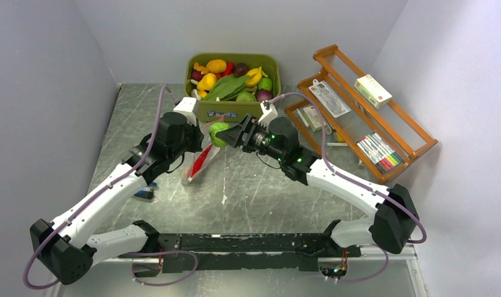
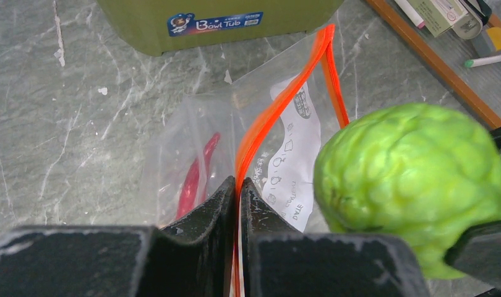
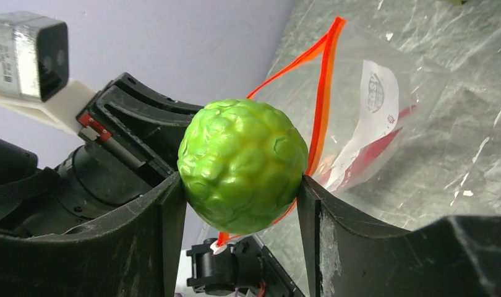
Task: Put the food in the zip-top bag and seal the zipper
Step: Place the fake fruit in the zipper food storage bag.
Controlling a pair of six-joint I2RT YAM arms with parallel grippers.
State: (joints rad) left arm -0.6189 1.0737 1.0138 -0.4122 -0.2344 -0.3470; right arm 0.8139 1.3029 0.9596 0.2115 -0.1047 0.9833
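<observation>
Now the right gripper (image 3: 239,192) is gripping the bumpy green fruit (image 3: 242,154), the left gripper (image 2: 237,185) pinching the zipper (image 2: 279,105); the zip-top bag (image 2: 192,136)'s narrow mouth is threatening a snag.

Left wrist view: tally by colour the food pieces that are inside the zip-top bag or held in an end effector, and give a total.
Green: 1, the bumpy round fruit in the right end effector
Red: 1, the chili inside the zip-top bag
Total: 2
</observation>
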